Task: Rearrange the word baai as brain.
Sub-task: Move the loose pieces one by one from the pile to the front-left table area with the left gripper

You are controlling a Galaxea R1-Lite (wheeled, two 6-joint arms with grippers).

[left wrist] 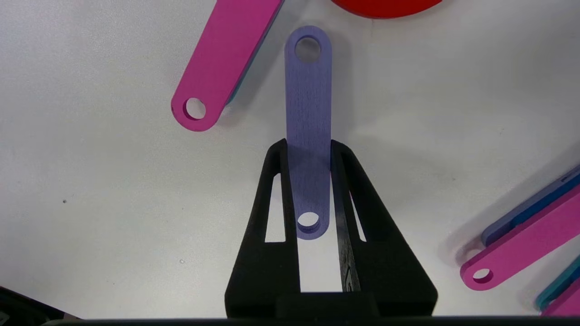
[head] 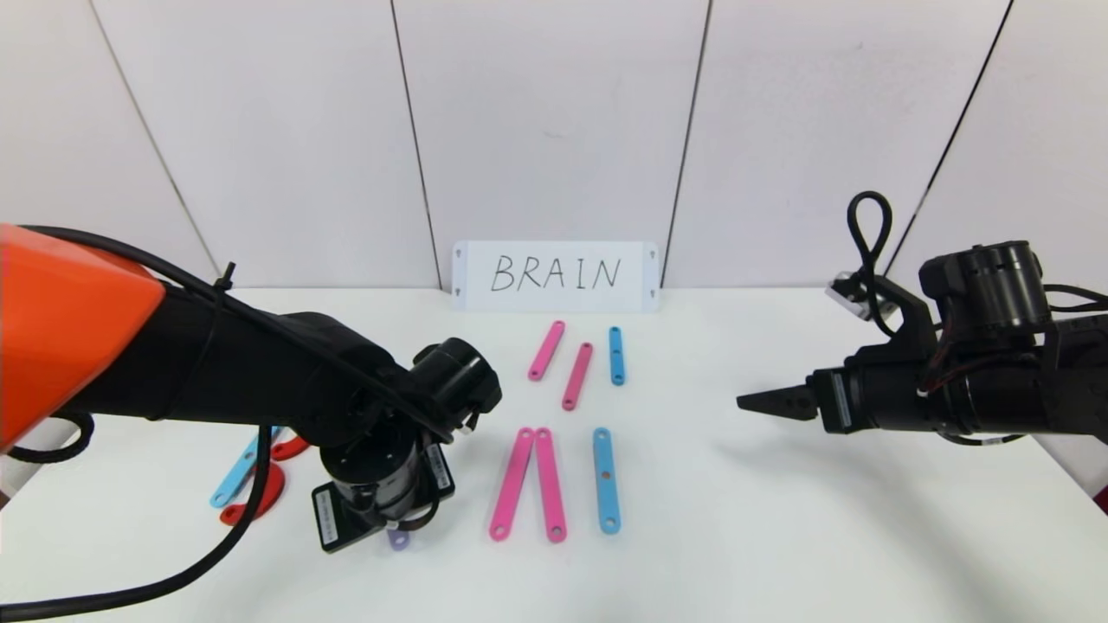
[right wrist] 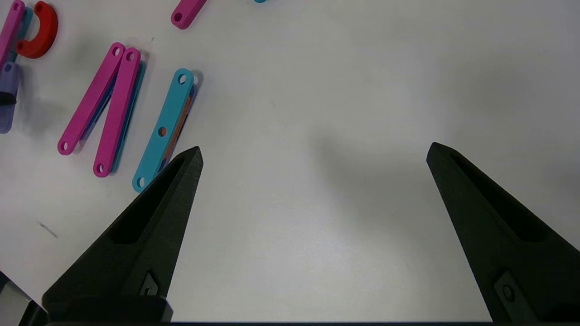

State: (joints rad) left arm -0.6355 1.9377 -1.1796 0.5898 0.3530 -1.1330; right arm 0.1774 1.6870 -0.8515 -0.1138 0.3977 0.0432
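The letters lie flat on the white table (head: 779,519). At the left, a blue strip (head: 232,478) and red curves (head: 260,500) are partly hidden by my left arm. In the middle, two pink strips (head: 528,484) meet at the top, with a blue strip (head: 606,480) to their right. My left gripper (left wrist: 308,147) points down at the table, shut on a purple strip (left wrist: 308,99) by its long edges; the strip's end shows below the wrist in the head view (head: 398,541). My right gripper (head: 762,402) is open and empty above bare table at the right (right wrist: 315,154).
A white card handwritten BRAIN (head: 554,275) stands at the back wall. In front of it lie two short pink strips (head: 546,350) (head: 577,375) and a short blue strip (head: 616,355). A pink strip (left wrist: 222,59) and a red curve (left wrist: 385,5) lie close to the purple strip.
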